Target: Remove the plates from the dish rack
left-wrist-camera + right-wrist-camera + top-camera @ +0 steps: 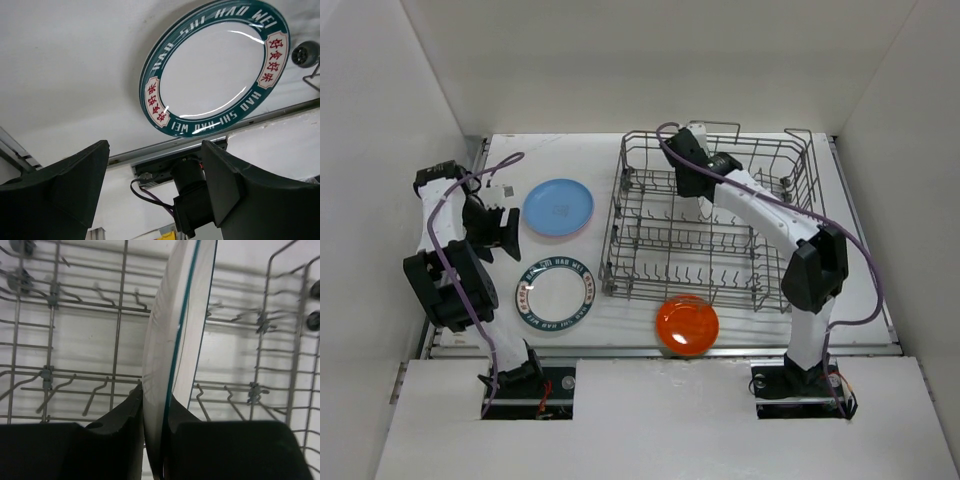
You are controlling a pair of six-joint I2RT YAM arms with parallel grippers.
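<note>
Unloading nearly done: blue plate (pixel 558 207), orange plate (pixel 687 324) out, green-rimmed plate (pixel 212 70) before the spread left tool (pixel 155 150). Right tool (pixel 156 405) clamps a teal-edged plate (pixel 175 315) in the dish rack (pixel 616 215)

The white plate (pixel 165 355) stands edge-on in the right wrist view: the picture's upper edge cuts off its top, and the fingers (pixel 120 415) of the right end effector (pixel 156 410) hide its lower rim. From above only part of it can be made out.
</note>
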